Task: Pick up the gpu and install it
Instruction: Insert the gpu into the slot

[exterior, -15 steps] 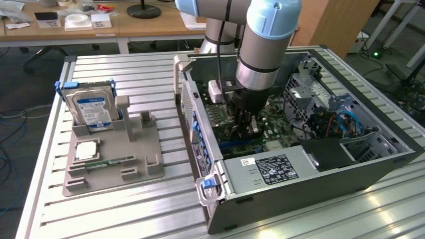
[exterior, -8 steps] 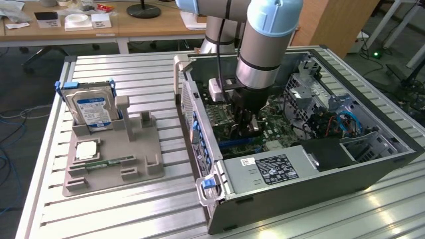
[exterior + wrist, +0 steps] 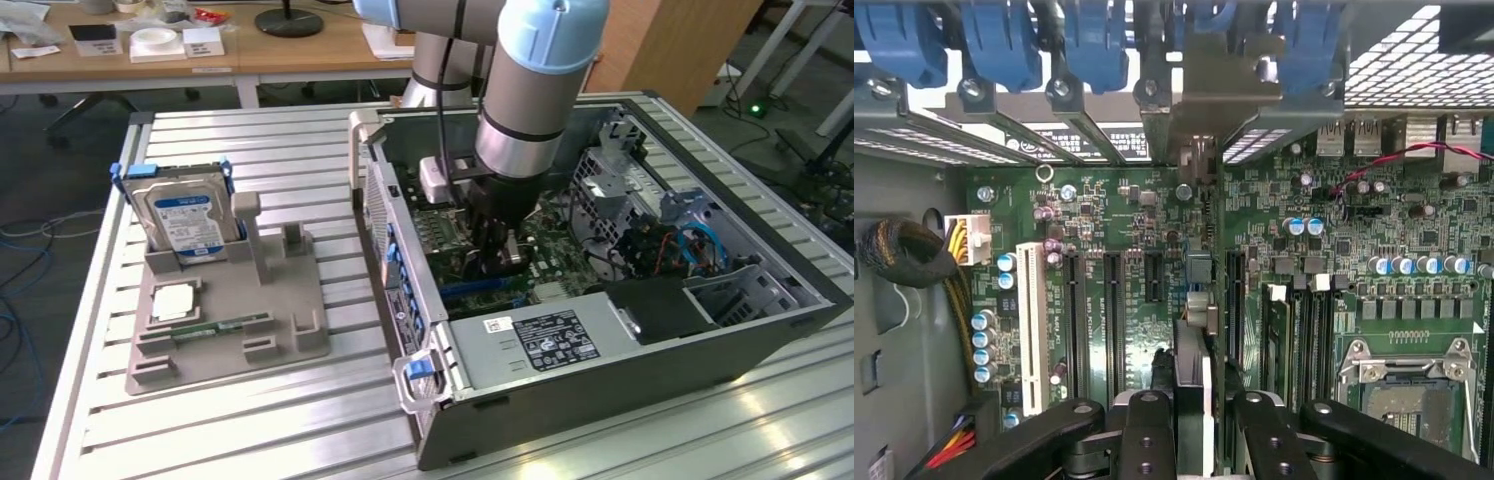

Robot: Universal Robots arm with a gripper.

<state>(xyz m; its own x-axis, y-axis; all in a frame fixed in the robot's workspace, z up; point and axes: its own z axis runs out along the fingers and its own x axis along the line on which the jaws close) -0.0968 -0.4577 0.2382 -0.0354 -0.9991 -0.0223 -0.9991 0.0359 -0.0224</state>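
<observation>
Atop slatted aluminium surface, open grey metal PC tower case lies on its side, w/ pale-blue-and-silver robot arm reaching in. Black fingers, part-closed, pinch thin dark gpu card w/ silver end bracket edge-on over green motherboard slots.

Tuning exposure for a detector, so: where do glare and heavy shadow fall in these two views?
Exterior view: glare patches on the slatted table, computer case interior shadowed beneath the arm. Wrist view: perforated case wall blown out, motherboard evenly lit, the gpu between the jaws dark.
</observation>
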